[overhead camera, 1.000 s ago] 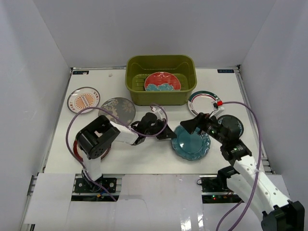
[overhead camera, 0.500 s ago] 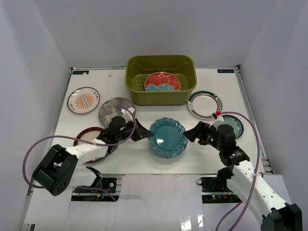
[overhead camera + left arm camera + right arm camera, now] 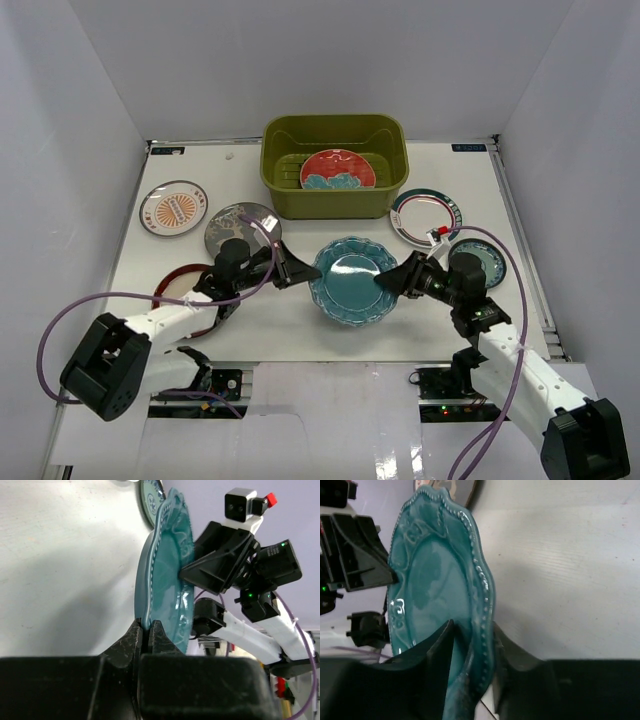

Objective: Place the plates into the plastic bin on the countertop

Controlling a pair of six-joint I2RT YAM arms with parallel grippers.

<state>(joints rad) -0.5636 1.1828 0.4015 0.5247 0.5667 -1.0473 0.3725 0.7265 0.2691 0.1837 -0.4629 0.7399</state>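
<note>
The teal scalloped plate (image 3: pixel 350 280) is between both arms at the middle of the countertop (image 3: pixel 300 325). My left gripper (image 3: pixel 302 272) is shut on its left rim; in the left wrist view the fingers (image 3: pixel 146 630) pinch the plate (image 3: pixel 167 570) edge-on. My right gripper (image 3: pixel 393 283) is closing on the opposite rim, and in the right wrist view its jaws (image 3: pixel 472 635) straddle the beaded edge of the plate (image 3: pixel 430 580). The olive plastic bin (image 3: pixel 275 160) stands behind, with a red plate with teal flowers (image 3: pixel 337 170) lying in it.
More plates lie around: white-orange sunburst (image 3: pixel 173 208), grey (image 3: pixel 243 225), cream with dark red rim (image 3: pixel 180 285) partly under my left arm, white green-ringed (image 3: pixel 425 215), small teal (image 3: pixel 482 262) beside my right arm. White walls border the counter.
My left gripper carried the teal plate leftwards to the middle. My right gripper followed, came onto the plate's right rim and is closing its jaws around it.
</note>
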